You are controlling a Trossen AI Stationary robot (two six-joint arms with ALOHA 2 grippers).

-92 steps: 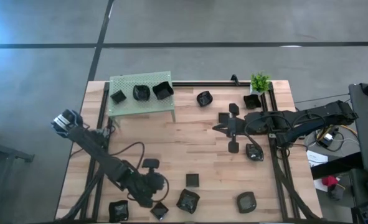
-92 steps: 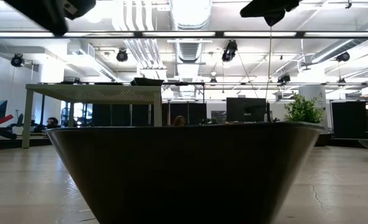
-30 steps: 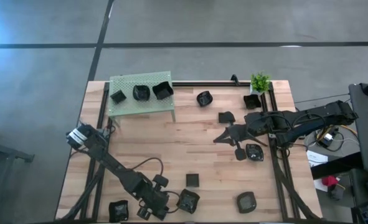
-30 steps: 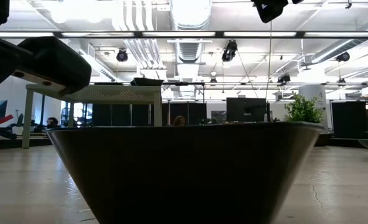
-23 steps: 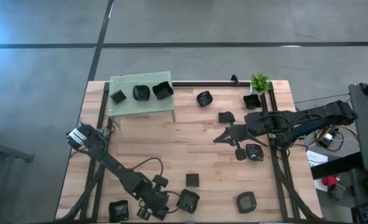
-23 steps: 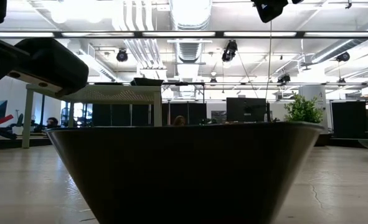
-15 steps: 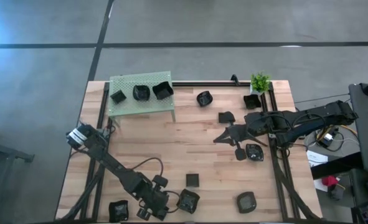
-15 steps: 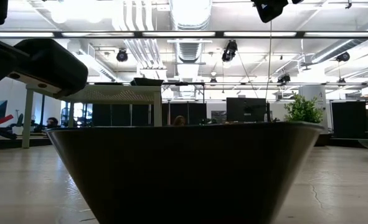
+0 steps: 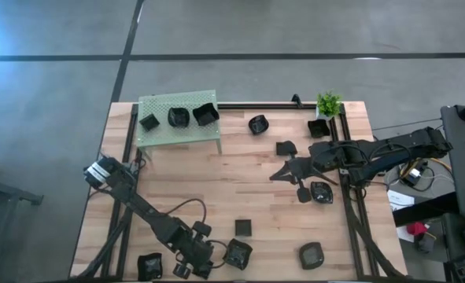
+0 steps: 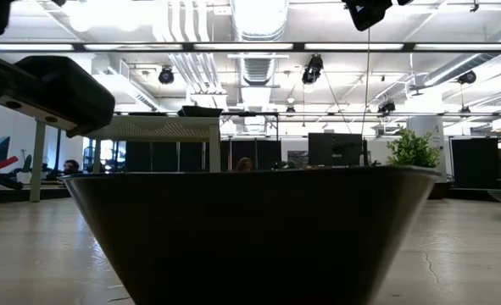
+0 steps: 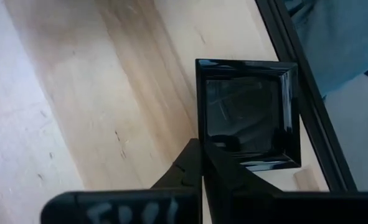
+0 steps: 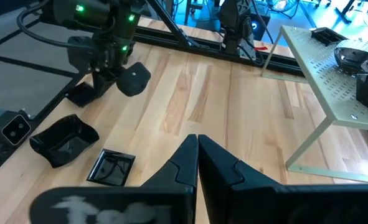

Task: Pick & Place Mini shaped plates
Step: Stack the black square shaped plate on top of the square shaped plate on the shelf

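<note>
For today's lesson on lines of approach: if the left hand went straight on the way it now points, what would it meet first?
Most likely the square black plate: in the left wrist view it lies directly ahead of the shut left hand, whose tips seem to be at its near rim already, though depth is hard to judge.

I am closing my left gripper (image 11: 202,163) on the rim of a square plate (image 11: 246,113) at the counter's near-left corner.

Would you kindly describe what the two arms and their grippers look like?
Both arms are dark and jointed, with black cables looping alongside. The left gripper and right gripper each end in two dark, tapered fingers with a pale scrawled label below; the other arm in the right wrist view shows green lights.
</note>
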